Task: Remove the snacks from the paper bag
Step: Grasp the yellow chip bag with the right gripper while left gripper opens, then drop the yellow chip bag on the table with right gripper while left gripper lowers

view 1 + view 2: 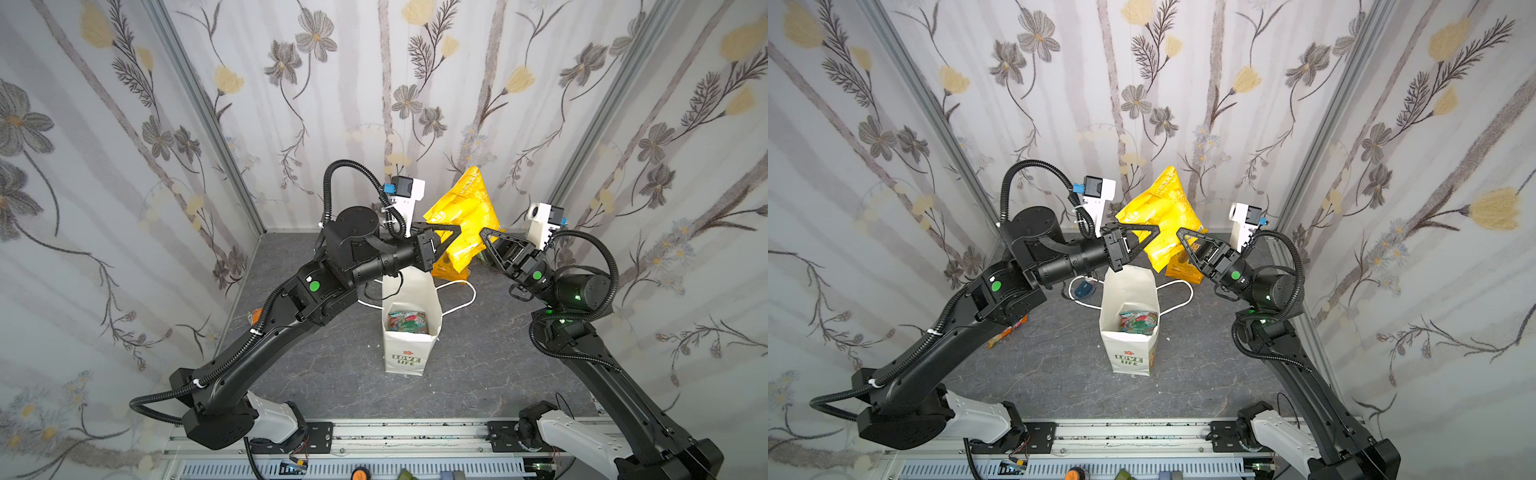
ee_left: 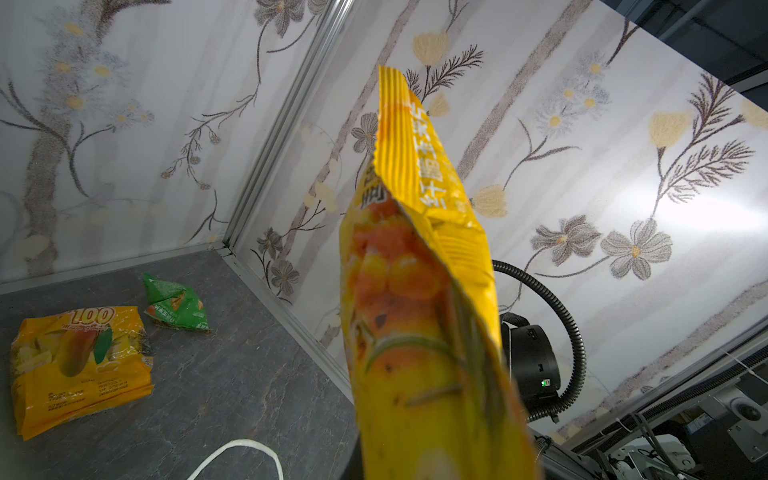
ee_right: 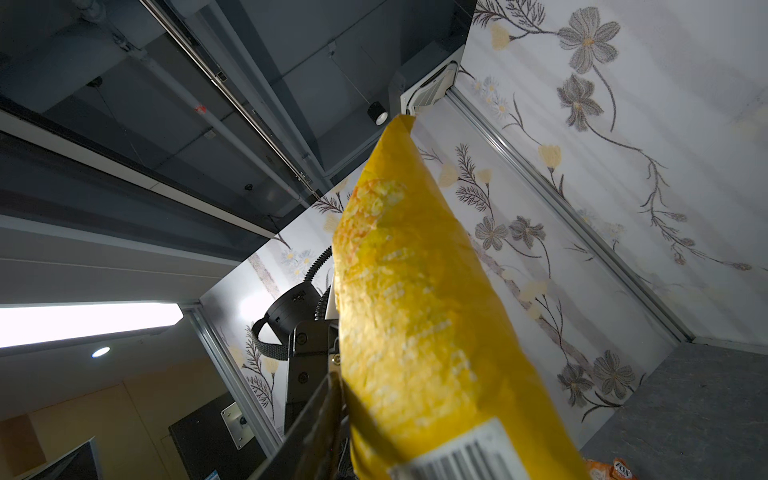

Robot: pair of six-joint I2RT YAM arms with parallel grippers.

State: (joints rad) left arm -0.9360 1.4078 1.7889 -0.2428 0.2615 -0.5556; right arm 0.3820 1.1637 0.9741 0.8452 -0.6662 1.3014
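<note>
Above paper bag point(image 1: 405, 291), my left fingers point(image 1: 456, 230) clamp large orange-yellow packet point(image 1: 465, 199); right fingers point(image 1: 485, 233) are closing on lower corner. Verify right hold before left release; set on counter point(image 1: 478, 365).

Bright even light, wide-angle bowing, packet point(image 2: 415, 332) blurred

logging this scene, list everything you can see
large packet: 1, orange-yellow, held up in the air
paper bag: 1, white, upright mid-table
teal packet: at least 1, inside paper bag
yellow packet: 1, flat on table, back
green packet: 1, on table beside yellow packet
orange-and-white packet: 1, on table by left arm
blue bottle: 1, behind paper bag
table: 1, dark grey
left tool: 1, black, shut on large packet
right tool: 1, black, at its other edge, grip unclear
</note>
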